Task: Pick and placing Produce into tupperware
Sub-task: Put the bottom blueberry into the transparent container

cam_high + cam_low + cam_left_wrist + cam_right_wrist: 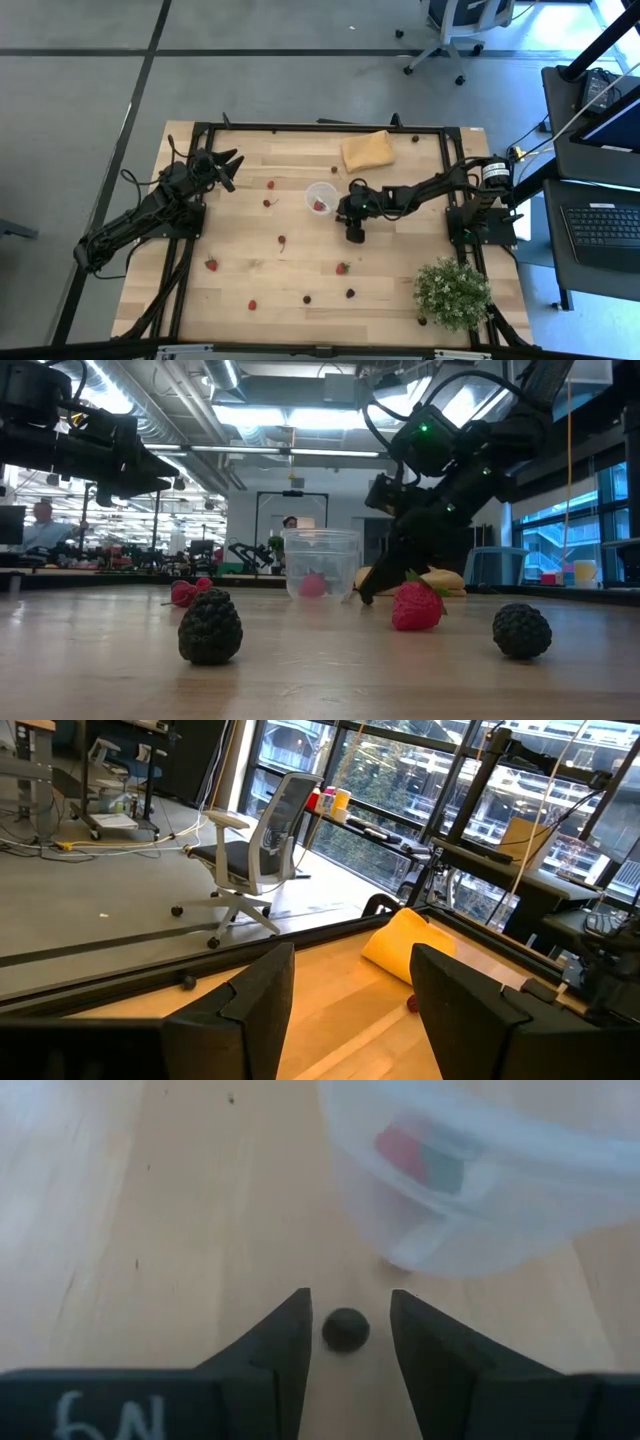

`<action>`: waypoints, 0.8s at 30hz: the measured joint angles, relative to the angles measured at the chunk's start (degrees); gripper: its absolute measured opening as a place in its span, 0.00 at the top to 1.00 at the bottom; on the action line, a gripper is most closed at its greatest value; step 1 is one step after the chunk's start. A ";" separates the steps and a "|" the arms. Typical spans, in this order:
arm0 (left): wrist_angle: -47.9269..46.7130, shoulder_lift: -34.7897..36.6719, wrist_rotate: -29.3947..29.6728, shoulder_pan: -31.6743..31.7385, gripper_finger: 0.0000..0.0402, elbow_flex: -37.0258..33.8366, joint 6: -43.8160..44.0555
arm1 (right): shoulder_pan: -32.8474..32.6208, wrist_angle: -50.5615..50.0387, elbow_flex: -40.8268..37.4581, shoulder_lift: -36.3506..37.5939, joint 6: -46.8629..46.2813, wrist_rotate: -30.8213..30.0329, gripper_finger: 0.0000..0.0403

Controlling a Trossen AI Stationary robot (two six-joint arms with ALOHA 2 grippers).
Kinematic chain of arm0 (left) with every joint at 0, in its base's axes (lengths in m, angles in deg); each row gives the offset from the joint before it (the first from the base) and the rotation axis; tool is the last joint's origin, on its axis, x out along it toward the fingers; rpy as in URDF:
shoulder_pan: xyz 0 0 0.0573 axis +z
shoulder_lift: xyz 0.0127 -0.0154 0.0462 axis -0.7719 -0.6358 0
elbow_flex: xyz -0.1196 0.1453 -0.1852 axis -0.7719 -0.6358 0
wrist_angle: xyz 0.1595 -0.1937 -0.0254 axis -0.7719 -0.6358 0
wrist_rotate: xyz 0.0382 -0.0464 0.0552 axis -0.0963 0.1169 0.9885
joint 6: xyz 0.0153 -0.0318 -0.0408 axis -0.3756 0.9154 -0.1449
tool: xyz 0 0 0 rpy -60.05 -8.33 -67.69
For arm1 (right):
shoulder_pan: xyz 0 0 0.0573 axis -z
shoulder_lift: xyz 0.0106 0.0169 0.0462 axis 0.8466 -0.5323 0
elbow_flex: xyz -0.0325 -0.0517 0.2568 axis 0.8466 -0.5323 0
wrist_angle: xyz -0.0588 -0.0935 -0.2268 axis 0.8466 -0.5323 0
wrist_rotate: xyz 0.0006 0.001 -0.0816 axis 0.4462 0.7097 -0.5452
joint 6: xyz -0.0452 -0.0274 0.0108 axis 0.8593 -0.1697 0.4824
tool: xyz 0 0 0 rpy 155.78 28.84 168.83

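A dark berry (346, 1329) lies on the wooden table (240, 255) between the right gripper's (348, 1330) spread fingers, apparently untouched. Just beyond, the translucent tupperware (480, 1170) holds a blurred red strawberry (402, 1148). Far off, the left gripper (350, 985) hovers spread and empty, a yellow cloth (405, 945) partly hidden behind its fingers.
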 joint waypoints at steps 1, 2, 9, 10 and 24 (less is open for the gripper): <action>0.00 0.00 0.02 0.00 0.52 0.00 0.00 | -0.12 -0.02 0.00 0.00 0.06 0.00 0.65; 0.01 0.00 0.01 0.02 0.52 0.00 0.00 | -0.19 0.05 0.00 0.00 0.21 0.00 0.65; 0.02 0.00 0.00 0.01 0.52 0.00 0.01 | -0.19 0.07 0.00 -0.02 1.13 0.00 0.65; 0.01 0.00 0.01 0.00 0.52 0.00 0.01 | -0.19 0.07 0.00 -0.02 1.11 0.00 0.65; 0.02 0.00 0.00 0.02 0.52 0.00 0.09 | -0.55 2.43 0.02 -3.46 0.83 -0.20 0.65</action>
